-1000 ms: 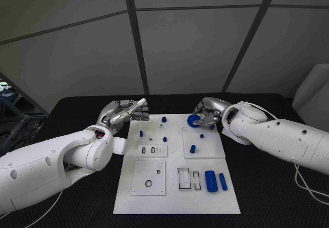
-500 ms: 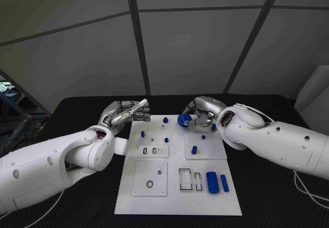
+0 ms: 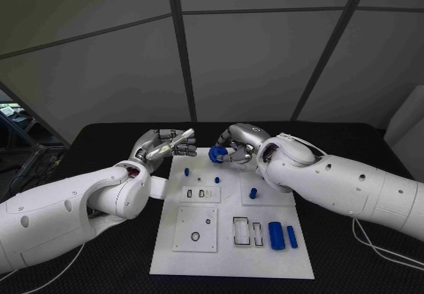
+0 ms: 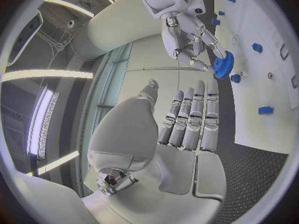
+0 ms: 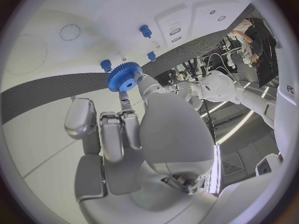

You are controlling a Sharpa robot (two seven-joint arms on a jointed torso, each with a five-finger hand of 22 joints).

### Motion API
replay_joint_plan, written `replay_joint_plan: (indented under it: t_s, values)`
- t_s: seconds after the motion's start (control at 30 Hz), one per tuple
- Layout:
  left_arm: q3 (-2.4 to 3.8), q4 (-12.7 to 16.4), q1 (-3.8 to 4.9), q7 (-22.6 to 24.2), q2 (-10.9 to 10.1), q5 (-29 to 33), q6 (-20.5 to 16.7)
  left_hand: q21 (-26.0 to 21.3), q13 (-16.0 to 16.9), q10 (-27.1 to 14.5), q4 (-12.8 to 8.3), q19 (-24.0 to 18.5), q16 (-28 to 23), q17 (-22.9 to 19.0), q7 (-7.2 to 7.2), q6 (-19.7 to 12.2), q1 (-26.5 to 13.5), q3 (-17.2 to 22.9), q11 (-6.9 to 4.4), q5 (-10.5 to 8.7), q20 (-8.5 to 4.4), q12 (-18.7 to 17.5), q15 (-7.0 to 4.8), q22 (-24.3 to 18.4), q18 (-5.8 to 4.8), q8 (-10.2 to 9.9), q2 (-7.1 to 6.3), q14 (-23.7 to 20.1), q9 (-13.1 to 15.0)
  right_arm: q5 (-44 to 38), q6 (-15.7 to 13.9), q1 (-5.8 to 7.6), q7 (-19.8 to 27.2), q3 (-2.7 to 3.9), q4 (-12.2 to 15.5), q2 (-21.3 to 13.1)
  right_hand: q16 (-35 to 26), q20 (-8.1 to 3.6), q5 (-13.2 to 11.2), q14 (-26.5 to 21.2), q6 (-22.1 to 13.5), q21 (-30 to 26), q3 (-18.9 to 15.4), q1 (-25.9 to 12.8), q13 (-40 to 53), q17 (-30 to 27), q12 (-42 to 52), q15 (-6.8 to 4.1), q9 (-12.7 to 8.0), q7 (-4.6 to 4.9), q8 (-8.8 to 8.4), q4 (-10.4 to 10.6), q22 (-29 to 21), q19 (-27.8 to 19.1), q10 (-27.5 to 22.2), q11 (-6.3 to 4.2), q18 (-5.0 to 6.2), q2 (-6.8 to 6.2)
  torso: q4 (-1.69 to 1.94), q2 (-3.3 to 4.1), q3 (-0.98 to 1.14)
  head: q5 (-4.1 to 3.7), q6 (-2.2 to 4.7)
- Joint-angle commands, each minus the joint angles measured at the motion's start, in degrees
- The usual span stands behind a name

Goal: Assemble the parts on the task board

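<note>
Blue gear [image 3: 216, 154] pinched at toothed rim by right hand [image 3: 237, 147]: probably light, stiff, slippery plastic; left hand [image 3: 163, 144] empty, fingers straight and together.

The task board [image 3: 231, 257] is a white rectangular plate lying flat on the black bench, with raised square panels carrying slots and round holes. A blue toothed gear [image 3: 217, 154] is pinched in the right hand [image 3: 237, 146] above the board's far edge, tilted with its centre hole showing. Small blue pegs [image 3: 187, 172] stand upright in the far part. Two blue cylinders [image 3: 276, 234] lie side by side near the right edge.
</note>
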Motion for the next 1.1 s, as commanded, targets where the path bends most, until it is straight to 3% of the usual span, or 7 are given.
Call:
replay_joint_plan:
  t_s: [0.03, 0.5, 0.73, 1.1]
  values:
    - [0.04, 0.2, 0.10, 0.2, 0.0, -0.9, 0.6, 0.2, 0.0, -0.1, -0.3, -0.1, -0.4, 0.1, 0.22, -0.3, 0.7, -0.1, 0.17, -0.06, 0.06, -0.3, 0.23, 0.1, 0.12, -0.4, 0.01, 0.1, 0.0, -1.2, 0.5, 0.13, 0.0, -0.05, -1.4, 1.3, 0.3, -0.09, 0.3, 5.8, 2.9, 0.2, 0.3, -0.7, 7.1, 14.0, 0.0, -0.18, 0.6, -1.62, 0.03, 0.1, 0.0, 0.5, 1.0, -0.23, -0.67, -0.05, -0.05, 0.12, 0.04, 0.11, 0.04]
    - [0.05, 0.3, 0.18, 0.3, 0.0, -0.9, 0.3, 0.2, 0.0, -0.1, -0.3, -0.2, -0.4, 0.1, 0.26, -0.3, 0.7, -0.2, 0.19, -0.06, 0.06, -0.4, 0.24, 0.1, 0.12, -0.4, -0.01, 0.1, 0.0, -1.9, 3.2, 0.11, -0.3, -0.82, -4.9, 4.6, 0.3, -0.08, 0.3, 5.8, 2.8, 0.3, 0.5, -0.8, 7.0, 14.1, -0.1, -0.17, 0.5, -1.58, -0.11, 0.0, 0.1, 0.5, 0.9, -0.20, -0.69, -0.08, -0.13, 0.02, 0.16, 0.35, -0.44]
    - [0.05, 0.4, 0.22, 0.4, 0.0, -0.9, 0.3, 0.3, 0.0, -0.2, -0.2, -0.2, -0.4, 0.1, 0.27, -0.3, 0.6, -0.3, 0.20, -0.06, 0.06, -0.4, 0.24, 0.1, 0.12, -0.4, 0.02, 0.1, 0.0, -2.3, 4.8, 0.11, -0.9, -1.99, -5.6, 5.1, 0.3, -0.06, 0.2, 5.8, 2.7, 0.3, 0.6, -1.0, 6.9, 14.1, -0.2, -0.13, 0.5, -1.51, -0.26, 0.1, 0.2, 0.5, 0.9, -0.14, -0.70, -0.16, -0.27, -0.01, 0.15, 0.37, -0.46]
    - [0.05, 0.3, 0.25, 0.3, 0.1, -0.9, 0.3, 0.3, 0.0, -0.2, -0.2, -0.2, -0.4, 0.1, 0.28, -0.3, 0.6, -0.3, 0.20, -0.06, 0.07, -0.4, 0.24, 0.1, 0.12, -0.4, 0.03, 0.1, 0.0, -2.7, 5.5, 0.11, -1.3, -2.28, -6.7, 6.0, 0.3, -0.03, 0.0, 5.8, 2.7, 0.2, 0.7, -1.1, 6.5, 14.0, -0.6, -0.10, 0.5, -1.47, -0.37, 0.1, 0.1, 0.5, 0.6, -0.11, -0.68, -0.23, -0.18, 0.00, 0.17, 0.56, -0.63]
